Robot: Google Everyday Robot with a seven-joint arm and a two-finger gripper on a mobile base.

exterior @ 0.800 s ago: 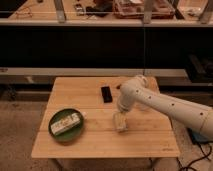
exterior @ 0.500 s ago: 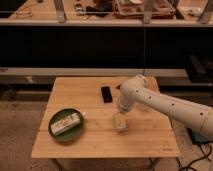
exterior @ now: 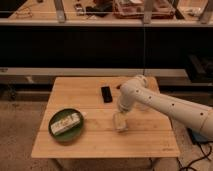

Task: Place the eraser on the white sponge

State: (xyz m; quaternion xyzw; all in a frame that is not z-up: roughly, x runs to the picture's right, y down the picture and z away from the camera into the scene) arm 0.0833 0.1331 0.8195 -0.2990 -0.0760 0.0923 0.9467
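The eraser point(exterior: 106, 93) is a small flat black block lying on the wooden table point(exterior: 75, 90), a little behind the middle. The white sponge point(exterior: 120, 122) is a pale pad lying nearer the front, to the right of the middle. My gripper point(exterior: 121, 110) hangs at the end of the white arm point(exterior: 165, 105), right above the sponge's far edge and in front and to the right of the eraser. The eraser lies free, apart from the gripper.
A green plate point(exterior: 56, 131) with a longer whitish block point(exterior: 66, 122) sits at the table's front left. A small reddish-brown item point(exterior: 119, 86) lies just right of the eraser, by the arm. Dark shelving runs behind the table.
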